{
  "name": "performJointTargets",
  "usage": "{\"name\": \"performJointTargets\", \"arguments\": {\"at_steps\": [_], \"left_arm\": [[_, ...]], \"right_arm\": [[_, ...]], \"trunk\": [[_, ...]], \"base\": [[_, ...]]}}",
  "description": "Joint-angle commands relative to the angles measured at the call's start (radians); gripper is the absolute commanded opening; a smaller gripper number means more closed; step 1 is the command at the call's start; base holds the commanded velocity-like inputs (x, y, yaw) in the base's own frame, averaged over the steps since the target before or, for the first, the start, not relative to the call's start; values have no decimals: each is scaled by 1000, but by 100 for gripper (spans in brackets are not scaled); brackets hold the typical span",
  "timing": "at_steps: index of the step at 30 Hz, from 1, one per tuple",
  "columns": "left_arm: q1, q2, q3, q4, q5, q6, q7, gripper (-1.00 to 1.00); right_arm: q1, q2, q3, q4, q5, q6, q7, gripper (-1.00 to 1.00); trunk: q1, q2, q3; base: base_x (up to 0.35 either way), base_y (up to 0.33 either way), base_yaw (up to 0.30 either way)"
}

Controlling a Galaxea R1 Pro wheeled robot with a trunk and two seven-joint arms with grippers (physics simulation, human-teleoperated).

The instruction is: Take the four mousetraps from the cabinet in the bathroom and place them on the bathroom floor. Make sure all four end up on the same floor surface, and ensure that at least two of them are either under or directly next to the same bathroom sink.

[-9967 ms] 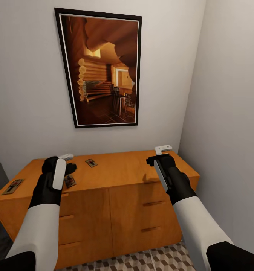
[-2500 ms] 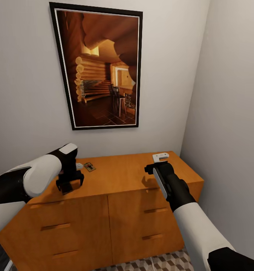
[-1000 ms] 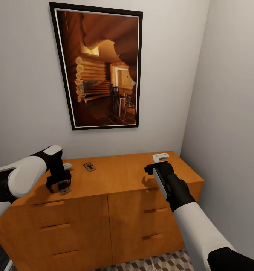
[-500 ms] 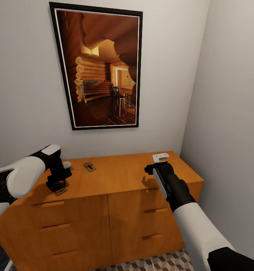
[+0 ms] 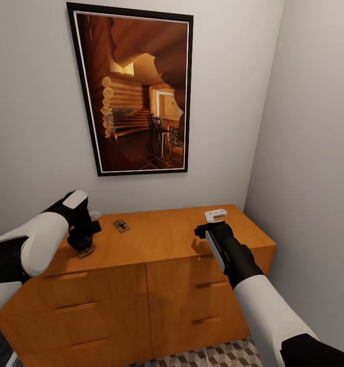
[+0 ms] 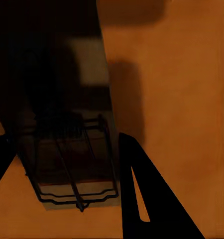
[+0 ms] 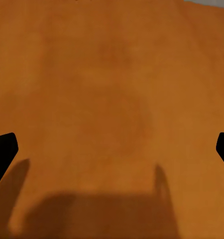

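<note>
Right now, from my remote seat:
Left hand [image 5: 83, 246]: I have it pointing down over the left end of the cabinet top, with a mousetrap [image 6: 74, 167] between its dark fingers [image 6: 142, 199]; in the left wrist view the fingers flank the trap's sides, clamped on it as far as I can judge
Held trap: in the head view I see its lower edge poking out beneath the hand, right at the wood surface; I cannot tell whether it touches the top or is just off it
Second mousetrap [image 5: 122, 225]: lying flat on the cabinet top, toward the back, to the right of my left hand and apart from it
Right hand [image 5: 216, 216]: hovering above the right part of the cabinet top; in the right wrist view I see only the two dark fingertips [image 7: 3, 149] at the far edges with bare orange wood between them, so the fingers are spread wide and hold nothing
Cabinet [image 5: 156, 285]: orange-brown, flat fronts with thin bar handles, standing against the wall in the corner
Picture [image 5: 136, 94]: a dark-framed print of a log interior hanging on the wall above the cabinet
Bathroom floor [image 5: 218, 354]: a strip of cube-pattern tile showing at the foot of the cabinet
</note>
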Motion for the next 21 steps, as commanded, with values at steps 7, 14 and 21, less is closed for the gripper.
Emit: {"name": "performJointTargets", "arguments": {"at_steps": [7, 14, 21], "left_arm": [[-6, -15, 7, -27, -1, 7, 7, -100], [-50, -69, 8, -57, 2, 17, 12, -100], [-88, -88, 8, -51, 2, 18, 13, -100]], "right_arm": [[-1, 0, 2, -1, 7, 5, 0, 100], [-1, 0, 2, 0, 7, 5, 0, 100], [-1, 0, 2, 0, 7, 5, 0, 100]], "trunk": [[0, -1, -1], [0, -1, -1], [0, -1, -1]], "base": [[0, 0, 0], [0, 0, 0], [0, 0, 0]]}}
